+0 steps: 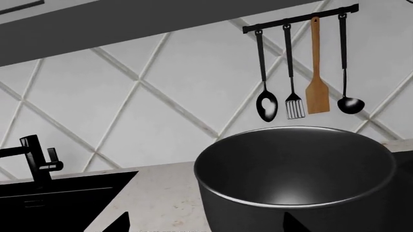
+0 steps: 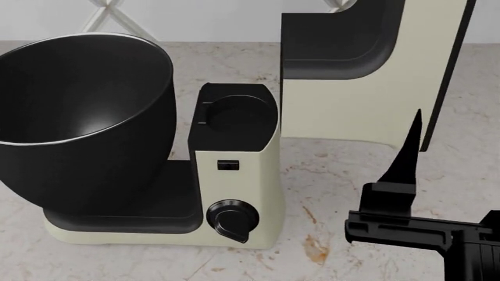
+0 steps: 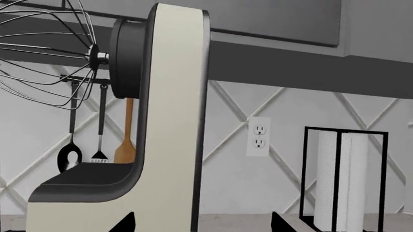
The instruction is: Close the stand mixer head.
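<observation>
The stand mixer head [image 2: 352, 99] is tilted up, its cream arm standing nearly upright above the cream column [image 2: 234, 181] with the black dial [image 2: 232, 219]. In the right wrist view the head [image 3: 171, 121] rises straight ahead, with its wire whisk [image 3: 45, 53] high up. My right gripper [image 3: 203, 223] is open, close in front of the head's lower end; one of its fingers [image 2: 406, 158] shows against the head's right edge. My left gripper [image 1: 206, 224] is open and empty, close to the black bowl [image 1: 297, 169]. It is out of the head view.
The big black bowl [image 2: 78, 99] sits on the mixer base at the left. A utensil rail [image 1: 300, 19] hangs on the tiled wall. A black faucet [image 1: 36, 159] and sink [image 1: 58, 198] lie beyond the bowl. A paper towel holder [image 3: 345, 179] and outlet [image 3: 258, 136] stand behind the mixer.
</observation>
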Motion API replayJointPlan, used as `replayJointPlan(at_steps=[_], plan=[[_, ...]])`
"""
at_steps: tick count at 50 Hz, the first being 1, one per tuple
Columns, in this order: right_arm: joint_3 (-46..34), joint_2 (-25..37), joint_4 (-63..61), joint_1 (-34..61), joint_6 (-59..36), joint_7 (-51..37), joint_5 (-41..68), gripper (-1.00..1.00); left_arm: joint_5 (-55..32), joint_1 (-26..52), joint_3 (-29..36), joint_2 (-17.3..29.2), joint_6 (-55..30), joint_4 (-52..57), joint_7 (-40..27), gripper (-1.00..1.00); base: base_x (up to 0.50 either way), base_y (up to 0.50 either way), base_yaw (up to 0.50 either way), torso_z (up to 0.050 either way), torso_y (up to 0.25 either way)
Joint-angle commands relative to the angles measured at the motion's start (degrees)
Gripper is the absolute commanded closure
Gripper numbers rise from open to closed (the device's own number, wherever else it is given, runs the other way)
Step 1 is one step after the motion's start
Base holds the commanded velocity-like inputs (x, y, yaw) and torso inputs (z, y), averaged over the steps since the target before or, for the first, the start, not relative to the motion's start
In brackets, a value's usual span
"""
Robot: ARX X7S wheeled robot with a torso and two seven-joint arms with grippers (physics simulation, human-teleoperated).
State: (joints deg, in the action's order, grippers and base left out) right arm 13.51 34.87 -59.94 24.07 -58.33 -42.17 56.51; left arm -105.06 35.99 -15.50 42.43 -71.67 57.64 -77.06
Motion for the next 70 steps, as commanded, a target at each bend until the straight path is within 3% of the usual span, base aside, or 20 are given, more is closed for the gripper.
replayJointPlan(at_steps=[1, 12, 16, 22, 27, 35, 40, 55, 70], plan=[[1.7, 15.6, 1.4, 5.1, 7.9, -15.5, 21.6, -1.00, -2.2, -0.4, -0.8, 0.2, 3.8, -0.8, 0.4, -1.00, 0.00, 0.00, 0.00, 0.000, 0.000], [-6.1, 23.2, 12.3, 27.2, 3.9, -16.3, 28.6, -1.00, -0.7, -2.8, -3.3, -0.9, 3.4, -0.9, 3.1, -1.00, 0.00, 0.00, 0.00, 0.000, 0.000], [-14.9, 22.0, 17.6, 39.3, -1.5, -14.8, 25.9, -1.00, 0.5, -3.2, -2.5, -2.0, 2.7, -1.1, 3.9, -1.00, 0.00, 0.00, 0.00, 0.000, 0.000], [-21.3, 20.6, 25.6, 55.4, -7.5, -11.5, 23.3, -1.00, 0.8, -3.8, -2.8, -2.2, 2.7, -1.1, 4.5, -1.00, 0.00, 0.00, 0.00, 0.000, 0.000], [-27.4, 19.0, 29.8, 63.4, -12.0, -7.0, 20.2, -1.00, 0.7, -4.1, -3.0, -2.0, 2.9, -1.0, 4.4, -1.00, 0.00, 0.00, 0.00, 0.000, 0.000], [-36.3, 16.5, 36.9, 69.5, -13.0, 0.5, 10.1, -1.00, 1.7, -5.2, -3.5, -2.4, 2.4, -1.0, 5.6, -1.00, 0.00, 0.00, 0.00, 0.000, 0.000], [-46.6, 16.2, 40.6, 73.4, -11.3, 9.8, 0.2, -1.00, 0.5, -5.6, -4.2, -1.4, 3.2, -1.0, 4.7, -1.00, 0.00, 0.00, 0.00, 0.000, 0.000], [-53.1, 18.6, 44.8, 71.4, -6.6, 13.5, -8.3, -1.00, 0.8, -5.7, -3.3, -1.8, 3.2, -1.1, 4.4, -1.00, 0.00, 0.00, 0.00, 0.000, 0.000], [-54.0, 13.8, 46.1, 65.1, -2.1, 15.0, -6.1, -1.00, 0.5, -6.4, -4.3, -1.0, 3.7, -0.9, 4.5, -1.00, 0.00, 0.00, 0.00, 0.000, 0.000]])
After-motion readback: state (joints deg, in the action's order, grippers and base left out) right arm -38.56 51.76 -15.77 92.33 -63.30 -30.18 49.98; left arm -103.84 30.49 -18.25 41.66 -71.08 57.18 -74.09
